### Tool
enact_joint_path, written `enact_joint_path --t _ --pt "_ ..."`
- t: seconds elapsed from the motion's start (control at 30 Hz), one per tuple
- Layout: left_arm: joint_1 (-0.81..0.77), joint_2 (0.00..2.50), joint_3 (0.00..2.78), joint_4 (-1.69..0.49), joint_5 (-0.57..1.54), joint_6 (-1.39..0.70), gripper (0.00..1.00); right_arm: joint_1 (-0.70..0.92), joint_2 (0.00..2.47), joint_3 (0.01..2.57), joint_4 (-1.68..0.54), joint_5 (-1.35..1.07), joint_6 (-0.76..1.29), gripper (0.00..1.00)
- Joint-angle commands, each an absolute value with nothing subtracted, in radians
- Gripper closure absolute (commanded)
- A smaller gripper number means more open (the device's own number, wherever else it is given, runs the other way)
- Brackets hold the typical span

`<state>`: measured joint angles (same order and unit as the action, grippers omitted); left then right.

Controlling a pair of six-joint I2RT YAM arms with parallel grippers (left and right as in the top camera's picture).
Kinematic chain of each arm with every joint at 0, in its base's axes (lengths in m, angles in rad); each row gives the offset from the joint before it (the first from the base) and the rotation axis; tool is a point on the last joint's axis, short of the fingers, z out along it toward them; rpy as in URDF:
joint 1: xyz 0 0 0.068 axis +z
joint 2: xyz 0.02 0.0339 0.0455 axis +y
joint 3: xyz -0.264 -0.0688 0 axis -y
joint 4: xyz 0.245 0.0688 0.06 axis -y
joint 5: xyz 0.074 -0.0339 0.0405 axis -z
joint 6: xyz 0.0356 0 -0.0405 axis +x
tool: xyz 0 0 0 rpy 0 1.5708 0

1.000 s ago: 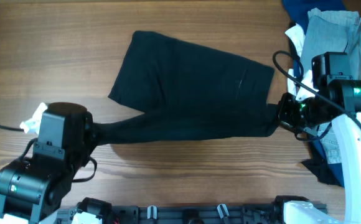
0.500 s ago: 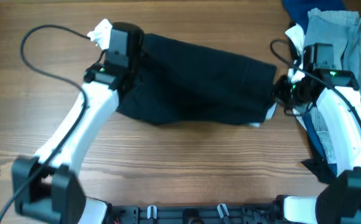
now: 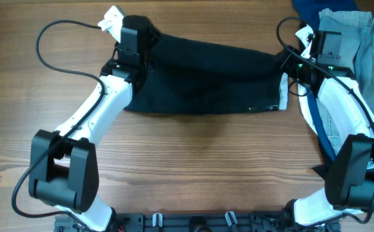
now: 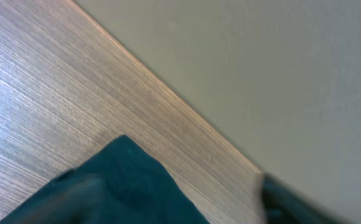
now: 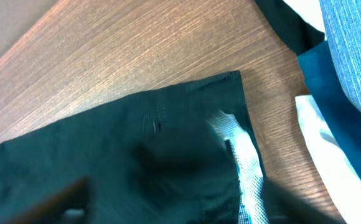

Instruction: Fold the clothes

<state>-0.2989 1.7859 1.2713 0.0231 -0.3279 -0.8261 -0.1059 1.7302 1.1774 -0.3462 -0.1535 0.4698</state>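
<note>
Black shorts (image 3: 206, 77) lie folded in half lengthwise across the far part of the wooden table (image 3: 187, 167). A pale mesh pocket lining (image 3: 284, 90) shows at their right end. My left gripper (image 3: 142, 40) hovers over the shorts' far left corner (image 4: 131, 180), fingers spread wide and holding nothing. At the far right corner, my right gripper (image 3: 290, 64) is also open above the black cloth (image 5: 137, 143) and the lining (image 5: 243, 162). The fingers are blurred in both wrist views.
More clothes are piled at the right edge: light-blue jeans (image 3: 361, 64), a grey piece (image 3: 345, 29), navy cloth (image 3: 316, 6) and a white piece (image 3: 306, 35). The right arm reaches over this pile. The left arm's cable (image 3: 51, 45) loops over the table.
Both arms carried the shorts' near edge away to the far edge, folding them in half. Both grippers, shut on the cloth earlier, now stand open.
</note>
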Motion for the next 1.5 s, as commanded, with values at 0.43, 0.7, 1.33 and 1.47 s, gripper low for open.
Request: enact_joint_path --t 0.43,0.7,1.33,1.47 --pt "-0.235 1.765 1.282 -0.336 -0.196 -0.479 0.00 0.094 1.800 1.193 -0.463 -0.175 0.263 0.01" --pt "-0.059 1.765 1.282 -0.530 -0.186 -0.478 0.00 0.264 1.972 1.193 -0.351 -0.183 0.338 0.07" --pt "0.100 1.767 1.281 -0.741 0.167 -0.182 0.00 0.341 1.948 1.643 -0.897 -0.197 0.212 0.05" --pt "0.082 1.784 1.266 -0.835 0.175 -0.168 0.00 0.228 1.946 1.739 -1.002 -0.219 0.210 0.03"
